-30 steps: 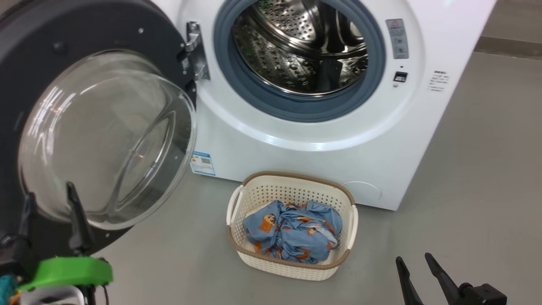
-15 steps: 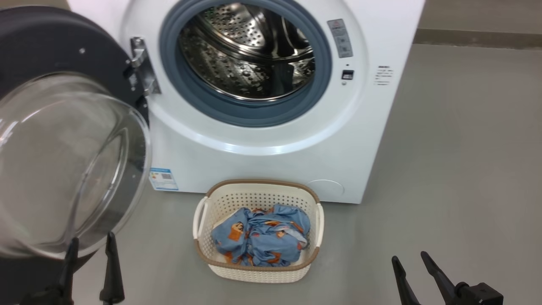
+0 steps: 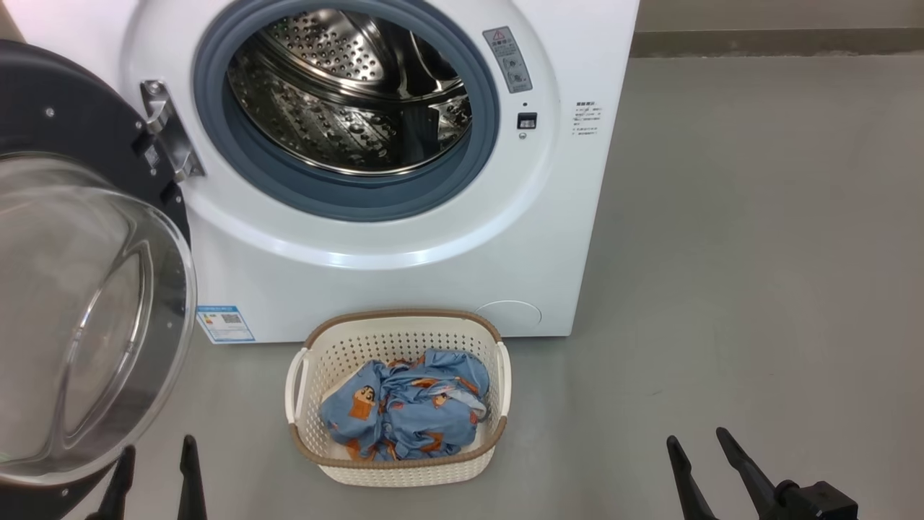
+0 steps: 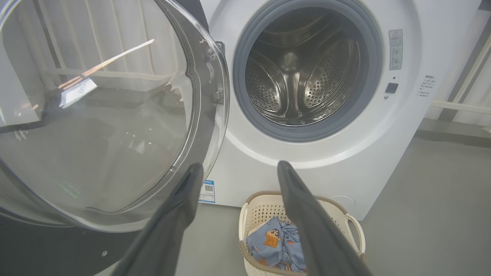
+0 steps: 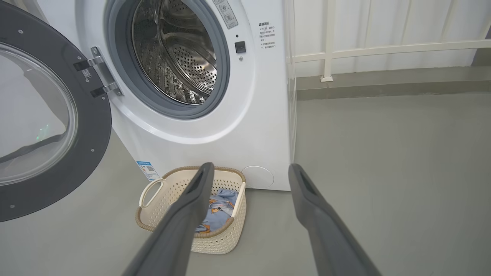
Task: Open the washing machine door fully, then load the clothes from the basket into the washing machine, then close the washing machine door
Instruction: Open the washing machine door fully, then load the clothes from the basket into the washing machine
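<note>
1. Clearly, the large round glossy black washing machine door [image 3: 65, 101], with its bulging clear glass window [image 3: 72, 325], is swung wide open on its metal hinge [image 3: 170, 137], to the left of the opening.
2. The light blue clothes [image 3: 404, 412], printed with orange-brown cartoon figures, are bunched inside the small cream-white perforated plastic basket [image 3: 397, 315], which is edged by a brown woven-look rim.
3. The basket is set on the grey floor [image 3: 722, 253], just in front of the white boxy front-loading washing machine [image 3: 404, 289] and below its opening.
4. The steel perforated drum [image 3: 339, 108] is exposed and is ringed by the blue-grey rubber gasket [image 3: 346, 202].
5. A small blue label sticker [image 3: 225, 323] is fixed low on the machine's front, beside the door's glass.
6. The left gripper [image 3: 159, 448] is held released, its fingers spread and nothing clasped, near the door's lower edge.
7. The right gripper [image 3: 696, 437] is likewise released and empty, over bare floor well apart from the basket.
</note>
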Motion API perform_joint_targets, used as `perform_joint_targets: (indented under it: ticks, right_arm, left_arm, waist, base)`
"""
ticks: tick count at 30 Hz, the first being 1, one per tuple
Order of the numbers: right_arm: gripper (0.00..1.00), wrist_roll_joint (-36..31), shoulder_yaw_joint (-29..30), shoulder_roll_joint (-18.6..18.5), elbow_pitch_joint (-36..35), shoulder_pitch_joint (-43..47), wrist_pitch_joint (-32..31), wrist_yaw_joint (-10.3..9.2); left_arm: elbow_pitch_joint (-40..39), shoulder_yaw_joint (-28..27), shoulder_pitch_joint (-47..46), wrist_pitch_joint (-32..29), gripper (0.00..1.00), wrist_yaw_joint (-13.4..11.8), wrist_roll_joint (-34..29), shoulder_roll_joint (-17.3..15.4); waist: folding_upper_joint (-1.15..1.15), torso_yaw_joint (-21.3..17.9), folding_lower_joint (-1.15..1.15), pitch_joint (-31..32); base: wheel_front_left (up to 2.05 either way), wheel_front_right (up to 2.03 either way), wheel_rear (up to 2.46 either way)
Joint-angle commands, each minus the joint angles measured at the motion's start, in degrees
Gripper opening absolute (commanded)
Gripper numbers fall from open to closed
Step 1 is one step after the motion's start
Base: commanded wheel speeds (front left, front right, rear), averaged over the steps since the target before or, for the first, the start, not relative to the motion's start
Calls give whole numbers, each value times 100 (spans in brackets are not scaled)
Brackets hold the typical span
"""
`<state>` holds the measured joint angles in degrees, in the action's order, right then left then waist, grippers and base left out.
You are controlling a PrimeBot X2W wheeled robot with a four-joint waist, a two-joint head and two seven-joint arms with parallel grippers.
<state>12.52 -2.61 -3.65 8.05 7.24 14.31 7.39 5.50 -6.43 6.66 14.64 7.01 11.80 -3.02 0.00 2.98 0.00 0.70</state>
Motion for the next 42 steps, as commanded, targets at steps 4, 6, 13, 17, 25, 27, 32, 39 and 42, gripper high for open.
perform_joint_targets:
  ticks: [4, 6, 13, 17, 25, 27, 32, 39, 42]
  right_arm:
    - [100, 27, -72, -67, -174, -90, 69, 10]
    - [100, 28, -47, -64, -180, -95, 69, 10]
    - [100, 16, -56, -48, -191, -130, 69, 10]
    - [100, 11, -60, -42, -195, -144, 69, 10]
    - [100, 10, -72, -36, -158, -150, 69, 10]
    - [100, 18, -76, -33, -154, -153, 69, 10]
    - [100, 26, -77, -26, -145, -151, 69, 10]
    - [100, 32, -74, -18, -136, -152, 69, 10]
    - [100, 37, -67, -16, -132, -150, 69, 10]
  left_arm:
    - [-51, -225, -44, 36, 100, 36, 17, -93]
    - [-34, -215, -37, 36, 100, 41, 25, -92]
    - [6, -111, -29, 36, 100, 46, 86, -207]
    - [22, -100, -44, 36, 100, 46, 128, -248]
    - [103, -138, -59, 36, 100, 47, 111, -287]
    - [120, -136, -64, 36, 100, 47, 113, -306]
    - [195, -157, -75, 36, 100, 47, 103, -332]
    - [311, -218, -99, 36, 100, 47, 133, -328]
    - [317, -232, -102, 36, 100, 47, 141, -316]
  waist:
    - [0, -21, 0, 6]
    - [0, -8, 0, 8]
    - [0, 27, 0, -15]
    - [0, 30, 0, -44]
    - [0, 8, 0, -60]
    - [0, 3, 0, -62]
    - [0, 8, 0, -67]
    - [0, 11, 0, -78]
    - [0, 14, 0, -80]
  base:
    - [0, 0, 0]
    - [0, 0, 0]
    - [0, 0, 0]
    - [0, 0, 0]
    - [0, 0, 0]
    - [0, 0, 0]
    - [5, -5, 0]
    - [75, -75, 0]
    - [134, -134, 0]
